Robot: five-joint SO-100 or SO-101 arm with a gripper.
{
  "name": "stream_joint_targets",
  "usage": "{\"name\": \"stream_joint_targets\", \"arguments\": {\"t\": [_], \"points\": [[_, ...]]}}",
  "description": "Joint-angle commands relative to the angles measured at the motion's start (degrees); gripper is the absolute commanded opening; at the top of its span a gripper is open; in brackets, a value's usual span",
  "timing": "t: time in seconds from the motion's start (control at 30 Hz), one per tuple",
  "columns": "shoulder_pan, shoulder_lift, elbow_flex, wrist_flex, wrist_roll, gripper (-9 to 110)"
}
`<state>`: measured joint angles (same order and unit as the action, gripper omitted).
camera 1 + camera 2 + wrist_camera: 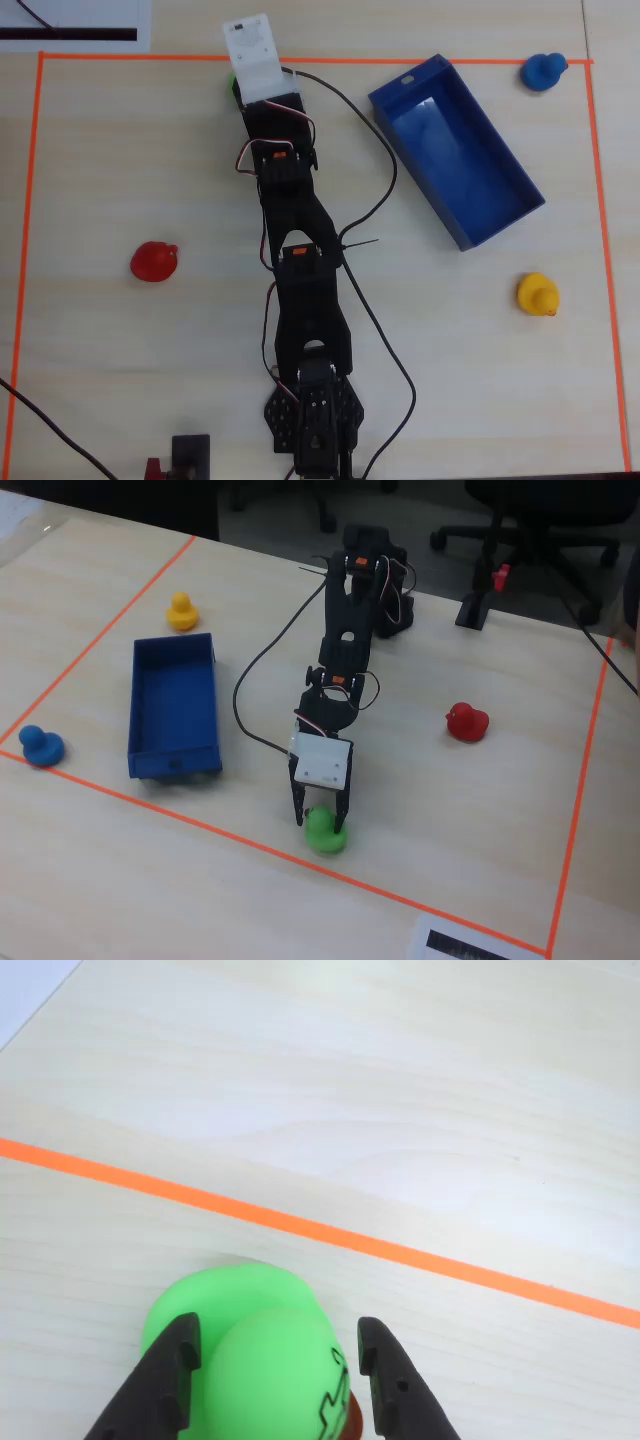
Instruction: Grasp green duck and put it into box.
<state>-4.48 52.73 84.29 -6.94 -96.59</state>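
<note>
The green duck (260, 1360) stands on the table just inside the orange tape line (300, 1225). It also shows in the fixed view (323, 832) and as a green sliver beside the white wrist housing in the overhead view (232, 86). My gripper (279, 1328) is open and straddles the duck. The left finger (175, 1370) lies against its body, and the right finger (385, 1375) stands a little apart from its head. The gripper is lowered over the duck in the fixed view (320, 822). The dark-blue box (415, 175) lies empty to the right in the overhead view, apart from the gripper.
A blue duck (543, 71) sits at the top right corner on the tape, a yellow duck (537, 294) below the box, and a red duck (154, 262) left of the arm. A black cable (380, 200) runs between arm and box.
</note>
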Motion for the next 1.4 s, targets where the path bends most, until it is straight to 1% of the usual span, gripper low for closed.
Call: {"name": "stream_joint_targets", "arguments": {"t": [0.0, 0.07, 0.17, 0.23, 0.4, 0.53, 0.67, 0.87, 1.0, 1.1, 1.17, 1.37], "points": [[0.5, 1.0, -2.0, -0.2, -1.3, 16], [0.7, 1.1, -2.1, -0.2, -1.7, 12], [0.9, 1.5, -2.4, -0.2, -1.7, 2], [0.9, 1.8, -2.4, -0.2, -1.7, 0], [1.1, 3.5, -2.1, 0.6, -1.5, 0], [2.3, 7.8, -1.8, 4.0, -0.4, 0], [4.2, 15.2, 0.5, 9.9, 1.1, 0], [7.9, 26.0, -2.3, 25.3, 5.0, 0], [13.2, 28.4, -7.6, 33.5, 6.9, 0], [19.1, 26.5, -14.1, 37.0, 8.6, 0], [23.6, 25.0, -18.4, 41.8, 9.3, 0], [37.4, 24.3, -19.3, 44.7, 8.8, 0]]}}
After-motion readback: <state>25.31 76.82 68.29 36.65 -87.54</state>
